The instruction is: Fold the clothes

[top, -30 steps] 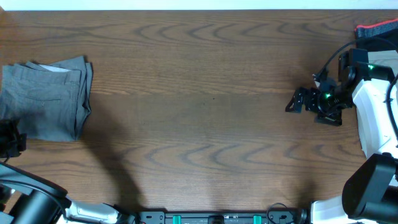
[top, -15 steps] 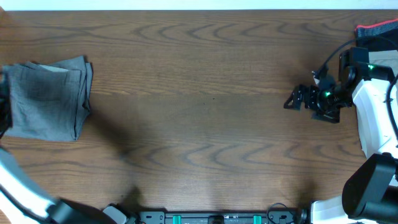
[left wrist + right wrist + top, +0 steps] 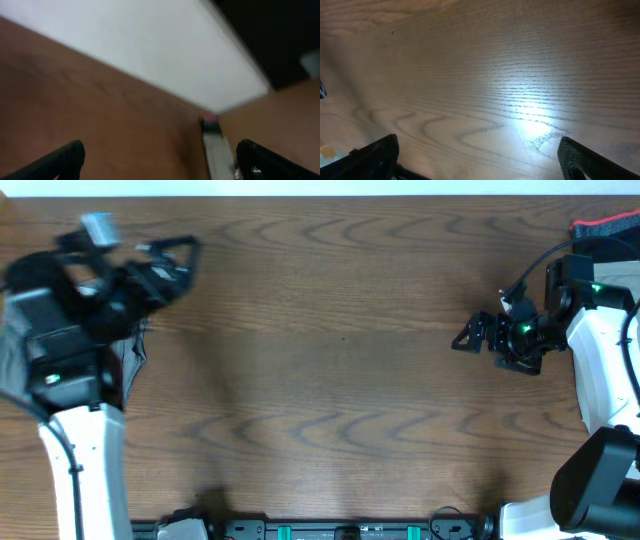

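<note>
The grey-green shorts (image 3: 133, 352) lie folded at the table's left edge, mostly hidden under my left arm; only parts of their left side and right edge show. My left gripper (image 3: 178, 258) is open and empty, raised above the table beyond the shorts' far right corner, blurred by motion. In the left wrist view its fingertips (image 3: 160, 160) stand wide apart over bare wood, pointing toward the far wall. My right gripper (image 3: 463, 340) is open and empty, low over the table at the right. Its fingertips (image 3: 480, 160) frame bare wood.
The wooden table (image 3: 330, 370) ends at a white wall along the far edge (image 3: 150, 45). A red and black object (image 3: 605, 228) sits at the far right corner. The right arm's white base (image 3: 600, 380) stands by the right edge.
My left arm has swung up from the near left corner and now covers the shorts, its gripper reaching past their far right corner. The right gripper has shifted slightly to the left.
</note>
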`<act>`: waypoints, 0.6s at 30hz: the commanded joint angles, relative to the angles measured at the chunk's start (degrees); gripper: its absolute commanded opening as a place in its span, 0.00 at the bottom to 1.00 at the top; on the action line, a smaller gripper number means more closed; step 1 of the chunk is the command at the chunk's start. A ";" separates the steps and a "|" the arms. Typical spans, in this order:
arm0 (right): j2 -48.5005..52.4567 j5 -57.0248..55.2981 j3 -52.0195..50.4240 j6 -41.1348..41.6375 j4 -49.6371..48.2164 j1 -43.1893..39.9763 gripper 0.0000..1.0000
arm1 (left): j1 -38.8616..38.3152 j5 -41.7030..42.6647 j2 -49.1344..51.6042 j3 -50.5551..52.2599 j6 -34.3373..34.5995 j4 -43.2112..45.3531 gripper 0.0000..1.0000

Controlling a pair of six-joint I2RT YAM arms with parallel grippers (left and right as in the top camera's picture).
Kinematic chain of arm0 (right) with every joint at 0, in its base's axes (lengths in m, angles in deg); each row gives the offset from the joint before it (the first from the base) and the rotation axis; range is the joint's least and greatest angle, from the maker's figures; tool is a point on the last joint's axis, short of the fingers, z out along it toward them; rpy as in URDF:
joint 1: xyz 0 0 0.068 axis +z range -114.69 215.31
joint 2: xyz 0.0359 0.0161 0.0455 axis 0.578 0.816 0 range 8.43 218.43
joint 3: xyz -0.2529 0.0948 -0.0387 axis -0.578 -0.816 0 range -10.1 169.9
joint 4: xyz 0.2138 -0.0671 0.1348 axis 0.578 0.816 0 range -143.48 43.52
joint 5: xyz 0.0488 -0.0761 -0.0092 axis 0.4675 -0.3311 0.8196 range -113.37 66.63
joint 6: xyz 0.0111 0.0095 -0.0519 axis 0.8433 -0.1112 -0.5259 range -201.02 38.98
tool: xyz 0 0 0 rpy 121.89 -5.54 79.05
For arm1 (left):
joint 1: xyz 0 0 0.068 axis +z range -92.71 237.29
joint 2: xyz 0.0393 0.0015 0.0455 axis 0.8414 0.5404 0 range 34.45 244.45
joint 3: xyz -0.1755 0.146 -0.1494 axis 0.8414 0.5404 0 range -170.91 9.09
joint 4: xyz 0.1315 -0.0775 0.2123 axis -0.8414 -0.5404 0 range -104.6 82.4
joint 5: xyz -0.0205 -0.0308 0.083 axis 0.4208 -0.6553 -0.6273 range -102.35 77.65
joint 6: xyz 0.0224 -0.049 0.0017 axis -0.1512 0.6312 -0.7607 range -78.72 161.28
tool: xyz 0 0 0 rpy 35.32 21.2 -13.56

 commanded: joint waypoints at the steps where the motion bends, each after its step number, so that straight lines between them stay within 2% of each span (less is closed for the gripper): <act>1: -1.99 0.59 2.60 -0.55 0.46 -0.26 0.99 | -7.98 -10.10 -0.35 -4.20 -7.41 -6.99 0.98; 3: -2.82 0.46 4.22 -0.42 0.94 -0.26 0.99 | -12.22 -17.51 -0.35 -6.93 -10.67 -14.25 0.98; 6: -5.18 -2.19 7.72 1.20 1.88 -0.26 0.99 | -18.27 -32.76 -0.39 -12.94 -11.65 -27.12 0.98; 9: -8.31 -8.41 10.73 5.01 3.23 -0.26 0.99 | -22.45 -41.27 -0.39 -16.98 -11.63 -35.39 0.98; 12: -12.81 -13.75 11.85 7.63 4.04 -0.24 0.99 | -25.86 -47.78 -1.29 -18.82 -11.26 -40.48 0.98; 16: -19.61 -16.09 11.82 7.76 5.38 -0.24 0.99 | -29.57 -60.41 -4.66 -18.84 -6.03 -44.59 0.98; 18: -22.56 -16.04 11.80 7.76 6.78 -0.24 0.99 | -30.95 -63.65 -6.95 -18.84 -3.98 -46.18 0.98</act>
